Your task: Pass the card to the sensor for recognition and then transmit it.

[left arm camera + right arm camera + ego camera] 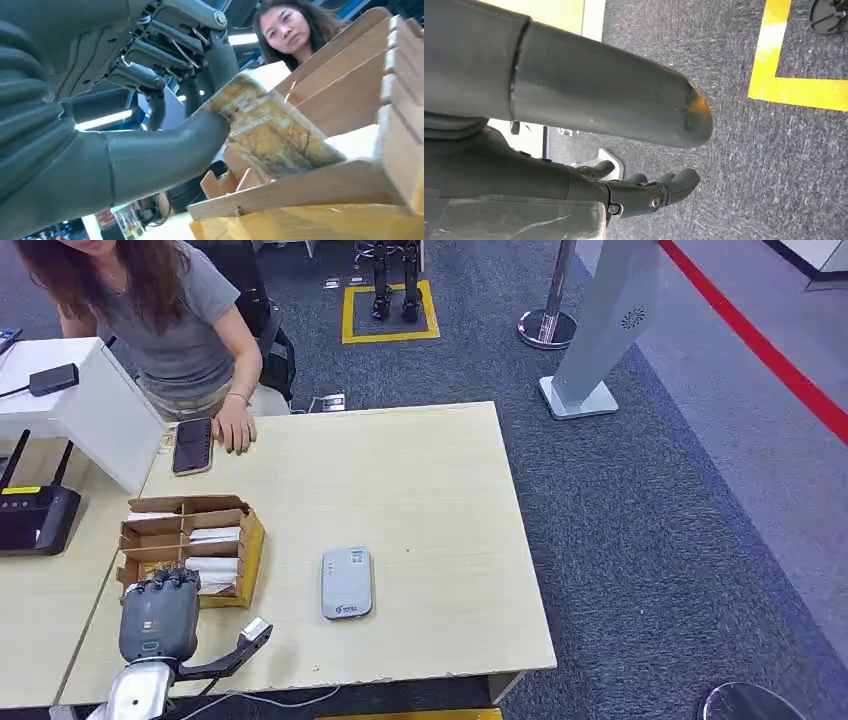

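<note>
A cardboard box [186,546] with several slots of cards stands at the table's left front. My left hand [158,616] reaches into its near end. In the left wrist view my left hand [150,120] pinches a card [270,135] printed with yellow trees between thumb and fingers; the card's lower edge is still in a slot of the box [320,190]. The sensor [346,582], a flat grey-white reader, lies on the table right of the box. My right hand [599,100] hangs over the carpet, thumb apart from lightly bent fingers, holding nothing.
A person [170,310] leans at the far left edge of the table [430,490], one hand beside a phone [192,445]. A white box [90,405] and a black router [35,520] stand on the left table. A grey post base [580,398] stands on the carpet.
</note>
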